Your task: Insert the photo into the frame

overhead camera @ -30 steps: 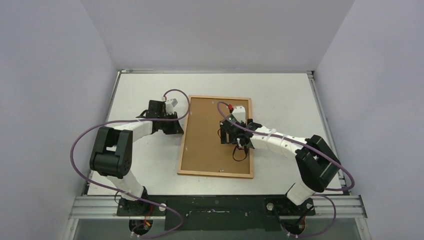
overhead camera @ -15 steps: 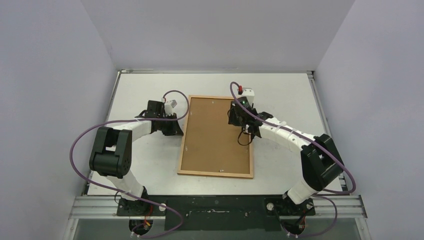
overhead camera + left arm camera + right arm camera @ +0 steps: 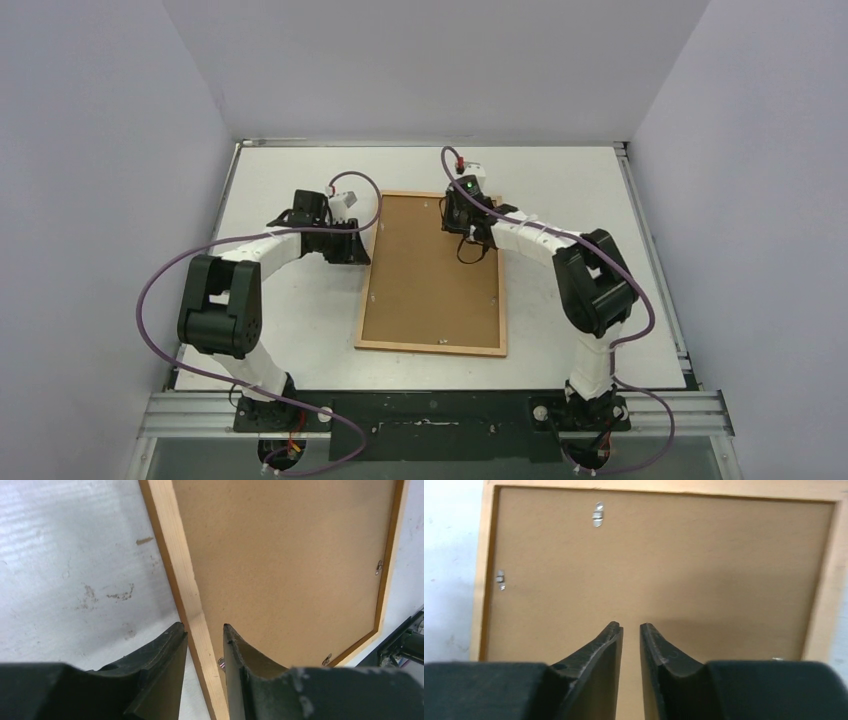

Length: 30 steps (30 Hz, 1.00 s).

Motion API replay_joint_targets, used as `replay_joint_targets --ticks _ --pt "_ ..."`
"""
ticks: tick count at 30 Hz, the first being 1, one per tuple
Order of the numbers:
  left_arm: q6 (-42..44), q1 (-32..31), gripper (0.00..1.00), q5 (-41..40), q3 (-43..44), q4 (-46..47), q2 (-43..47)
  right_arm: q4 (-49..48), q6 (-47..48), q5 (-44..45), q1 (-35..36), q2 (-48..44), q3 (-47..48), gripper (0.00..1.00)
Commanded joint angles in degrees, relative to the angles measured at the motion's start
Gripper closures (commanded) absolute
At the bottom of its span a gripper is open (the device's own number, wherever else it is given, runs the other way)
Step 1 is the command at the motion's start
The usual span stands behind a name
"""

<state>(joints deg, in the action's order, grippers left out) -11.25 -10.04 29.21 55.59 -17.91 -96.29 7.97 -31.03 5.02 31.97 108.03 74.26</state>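
We see the big picture frame with the thin light-brown wooden border [image 3: 430,349] lying flat on the white table [image 3: 300,310], about in the middle, with its back side up. A plain brown fibreboard sheet [image 3: 430,280] fills the frame, so brown is all we see inside the border. Small silver metal clips [image 3: 597,514] sit on the sheet close to the border.

The left claw [image 3: 205,630] is at the frame's left long side, on the far half of it. Its two black fingers [image 3: 160,675] stand a little way apart, and the wooden border runs right between them (one finger is on the table side, the other on the brown sheet side). A thin strip of brown sheet shows between the wood and the finger on that side, so the claw is not squeezing the border. It holds nothing.

The right claw [image 3: 630,626] is over the far end of the frame, above the brown sheet. Its fingers are close together with only a thin gap, and nothing is in that gap. We cannot tell if the fingertips touch the sheet.

The white left arm [image 3: 270,248] and the white right arm [image 3: 530,232] reach in from either side, and a purple cable [image 3: 165,290] loops off each one.
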Motion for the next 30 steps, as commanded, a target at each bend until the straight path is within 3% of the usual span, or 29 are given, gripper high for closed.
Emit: replay_joint_targets --ticks 1,5,13,18,30 --pt "1.84 0.27 0.72 2.73 3.25 -0.87 1.51 -6.28 -3.74 -6.85 3.04 2.33 2.49 0.84" --pt "2.45 0.75 0.82 4.81 3.96 -1.25 0.25 -10.27 -6.24 -11.89 4.58 2.66 1.41 0.95" --pt "10.86 0.89 0.84 9.34 2.96 -8.73 1.99 -20.28 -11.81 -21.63 9.08 -1.40 -10.03 0.95" --pt "10.70 0.90 0.85 6.49 1.17 -5.93 2.29 -25.96 -12.55 -23.00 11.79 -2.45 -15.83 0.95" --pt "5.40 1.25 0.92 5.88 -0.25 -1.88 -1.63 -32.10 -16.85 -29.09 12.58 3.66 -13.85 0.95"
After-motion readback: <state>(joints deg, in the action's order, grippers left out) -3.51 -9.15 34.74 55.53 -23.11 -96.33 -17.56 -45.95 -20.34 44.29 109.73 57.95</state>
